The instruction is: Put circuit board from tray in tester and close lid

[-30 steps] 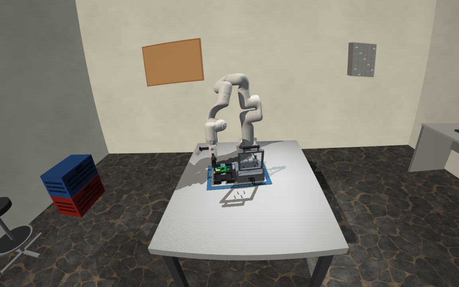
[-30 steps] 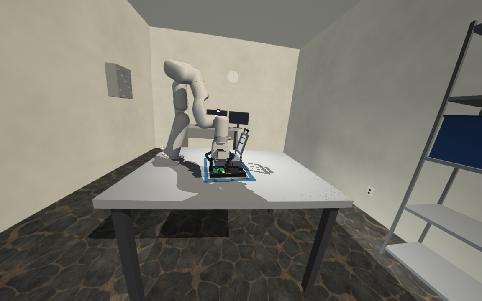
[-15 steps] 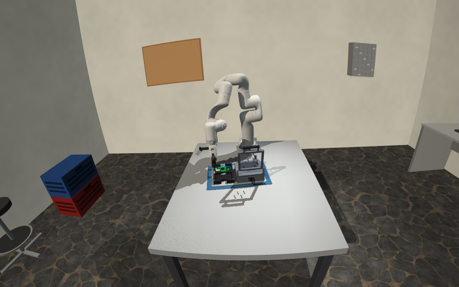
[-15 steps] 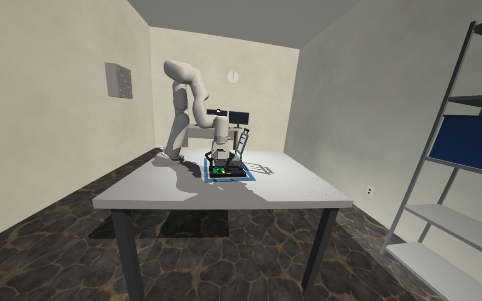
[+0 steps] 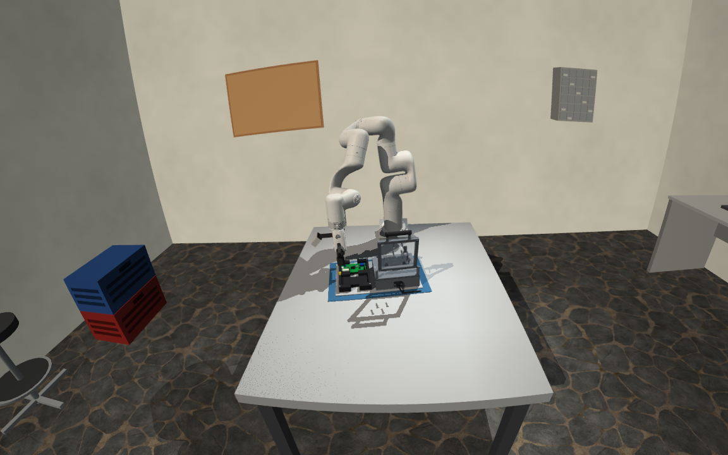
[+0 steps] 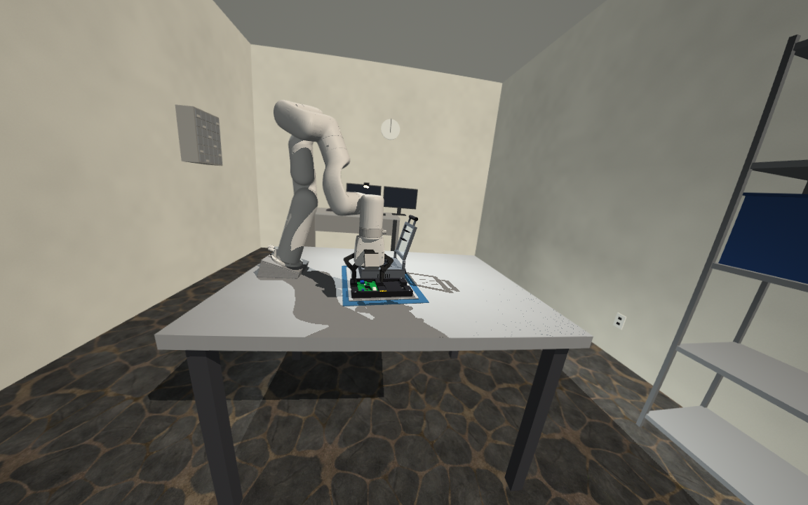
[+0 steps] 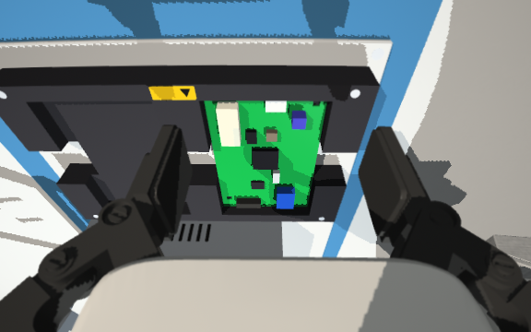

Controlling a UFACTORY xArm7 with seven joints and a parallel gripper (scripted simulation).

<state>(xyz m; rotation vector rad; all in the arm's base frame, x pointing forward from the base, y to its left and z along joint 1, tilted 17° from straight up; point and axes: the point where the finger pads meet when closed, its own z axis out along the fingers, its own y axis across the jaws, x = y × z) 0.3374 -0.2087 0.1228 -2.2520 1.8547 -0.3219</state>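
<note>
Plainly, on the table (image 5: 395,351) (image 6: 369,326) the black tray (image 5: 354,279) (image 6: 394,292) (image 7: 109,120) lay below the end effector (image 5: 340,261) (image 6: 369,279) (image 7: 276,148), whose fingers were spread wide around nothing. Between and beneath them, the circuit board (image 5: 353,267) (image 6: 367,286) (image 7: 233,171) sat in one pocket; descending off-centre of the finger recesses could have landed a fingertip on the wall, or skewed the grip and later left a hole riding on its pin.

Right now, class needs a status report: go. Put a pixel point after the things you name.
Pincer (image 7: 276,148) open, nothing held. Circuit board (image 5: 353,267) (image 6: 367,286) (image 7: 242,172) face up in tray pocket. Tester lid (image 5: 397,254) (image 6: 405,241) raised; nothing seen blocking board.
</note>
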